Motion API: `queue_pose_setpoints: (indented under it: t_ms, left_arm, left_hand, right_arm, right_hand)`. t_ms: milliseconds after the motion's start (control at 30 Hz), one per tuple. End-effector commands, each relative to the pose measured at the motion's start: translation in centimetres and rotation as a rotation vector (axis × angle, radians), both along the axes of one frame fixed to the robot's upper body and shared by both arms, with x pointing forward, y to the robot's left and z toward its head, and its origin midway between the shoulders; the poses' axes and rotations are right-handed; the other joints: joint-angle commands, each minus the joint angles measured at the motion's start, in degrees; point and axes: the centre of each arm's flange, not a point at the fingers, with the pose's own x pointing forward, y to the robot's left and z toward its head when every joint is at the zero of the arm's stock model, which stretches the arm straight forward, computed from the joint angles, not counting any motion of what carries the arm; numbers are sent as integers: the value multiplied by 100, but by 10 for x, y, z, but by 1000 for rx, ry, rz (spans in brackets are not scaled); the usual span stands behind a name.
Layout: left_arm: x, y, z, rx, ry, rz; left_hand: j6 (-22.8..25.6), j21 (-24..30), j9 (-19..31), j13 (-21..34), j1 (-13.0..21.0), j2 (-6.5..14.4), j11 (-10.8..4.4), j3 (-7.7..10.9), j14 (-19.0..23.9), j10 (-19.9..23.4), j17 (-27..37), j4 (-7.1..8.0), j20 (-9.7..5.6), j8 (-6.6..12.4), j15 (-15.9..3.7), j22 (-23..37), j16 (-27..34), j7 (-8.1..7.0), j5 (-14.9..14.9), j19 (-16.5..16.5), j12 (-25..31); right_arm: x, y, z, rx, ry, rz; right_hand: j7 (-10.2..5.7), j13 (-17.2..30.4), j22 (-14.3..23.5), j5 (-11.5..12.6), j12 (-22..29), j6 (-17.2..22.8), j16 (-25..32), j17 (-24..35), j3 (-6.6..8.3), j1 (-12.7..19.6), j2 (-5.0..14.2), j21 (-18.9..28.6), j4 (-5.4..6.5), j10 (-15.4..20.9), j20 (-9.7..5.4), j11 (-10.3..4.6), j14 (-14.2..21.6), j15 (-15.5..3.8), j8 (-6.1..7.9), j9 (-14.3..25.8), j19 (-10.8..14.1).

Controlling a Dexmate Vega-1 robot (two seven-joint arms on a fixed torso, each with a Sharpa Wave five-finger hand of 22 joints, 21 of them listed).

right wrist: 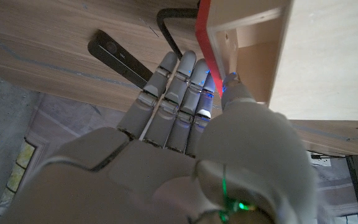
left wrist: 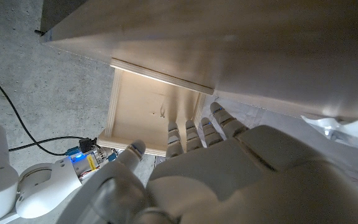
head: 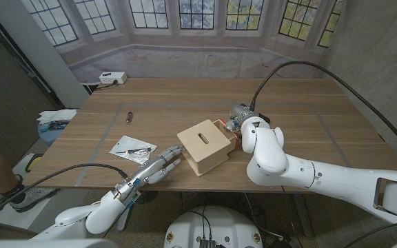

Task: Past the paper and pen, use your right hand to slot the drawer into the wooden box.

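**Drawer at the box's right end, both of your hands on the job**

Start at the left of the head frame. One crumpled sheet of paper (head: 132, 147) lies at centre left on the surface (head: 302, 131), with one pen (head: 141, 149) on top of it, and one small dark object (head: 129, 116) sits alone above them. Left of the surface's edge there is some white and blue clutter (head: 54, 119), and a white box (head: 112, 78) stands at the far upper-left corner.

Your left hand (head: 158, 165) comes up from the lower left with its fingers stretched out against the near left side of the wooden box (head: 204, 145). It holds nothing; I judge it is there as a brace, so the box cannot slide away when you push from the other end. In the left wrist view those fingers (left wrist: 194, 134) lie along the pale wood.

One wooden box sits at centre frame, with a slot in its top. At its right end, one drawer with a red face (head: 229, 130) sticks out a little. Your right hand (head: 242, 119) is at that face. In the right wrist view its fingers (right wrist: 188, 84) run straight alongside the red edge (right wrist: 206, 37), with the thumb inside the drawer, gripping its front between thumb and fingers.

Counted: one paper, one pen, one box, one drawer, two hands.
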Motion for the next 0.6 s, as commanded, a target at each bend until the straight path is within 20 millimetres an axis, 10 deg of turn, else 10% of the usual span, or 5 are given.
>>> queue_pose_setpoints:
  t_ms: [33,600]
  left_arm:
    - [2,-2,2,3,-3,-5]
    - [3,-4,5,10,-2,-9]
  left_hand:
    - [47,17,-5,5,-23,-19,-5,60,53,68,17,-16,-1,3,-19,16,-8,-3,28,48,4]
    - [53,13,-5,5,3,-29,-10,126,65,77,10,-39,-5,-12,-27,13,-20,-12,21,57,-11]
  right_arm:
    - [-5,-1,7,16,27,11]
    - [-8,-14,21,50,55,19]
  right_hand:
    - [55,-21,-5,22,-71,-104,-45,2,-11,-8,-65,-18,-6,-85,43,41,-70,-81,-13,1,-68]
    - [165,-223,-8,5,-505,-374,-218,-182,-83,-398,-37,-27,139,-543,154,289,-395,250,27,-36,-216]
